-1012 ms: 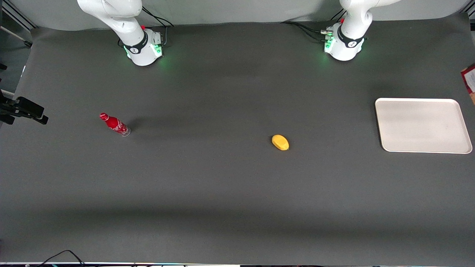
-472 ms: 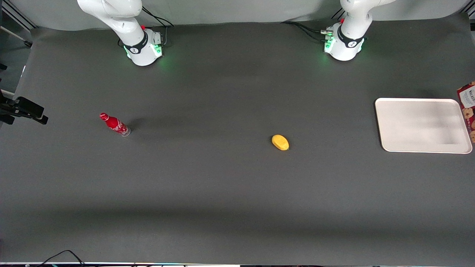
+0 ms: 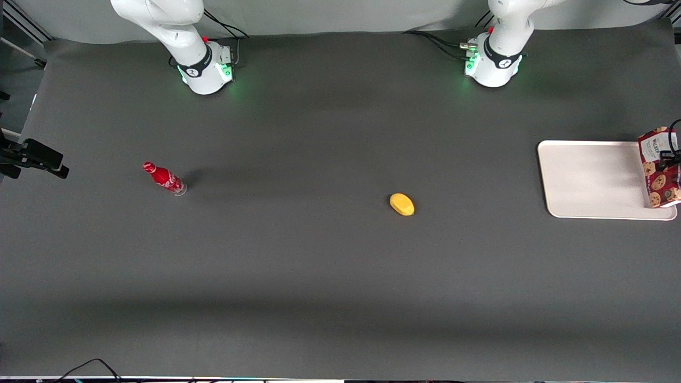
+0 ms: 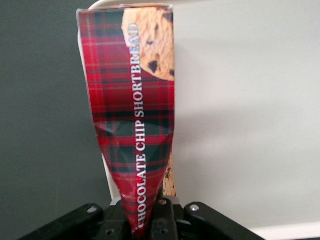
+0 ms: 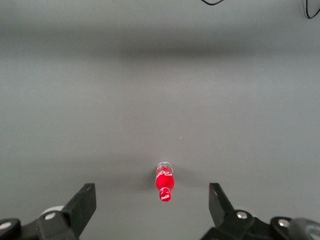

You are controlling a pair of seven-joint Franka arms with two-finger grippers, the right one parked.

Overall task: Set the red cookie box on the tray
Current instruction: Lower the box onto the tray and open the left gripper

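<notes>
The red cookie box (image 3: 659, 167) hangs over the outer end of the off-white tray (image 3: 590, 181), at the working arm's end of the table. In the front view it shows cookie prints and a white label panel at the end farther from the camera. My left gripper (image 3: 666, 160) shows there only as a dark bit against the box at the frame edge. In the left wrist view the gripper (image 4: 147, 220) is shut on the narrow end of the plaid box (image 4: 132, 110). The box hangs over the tray's edge (image 4: 240, 125), with dark table beside it.
A yellow lemon-shaped object (image 3: 401, 204) lies mid-table, nearer the front camera than the tray's middle. A small red bottle (image 3: 165, 178) stands toward the parked arm's end and also shows in the right wrist view (image 5: 164, 184). My black right gripper juts in at that end.
The box, held in my gripper, has come in from the frame edge and now hangs over the tray's outer end. The bottle and the yellow object have not moved.
</notes>
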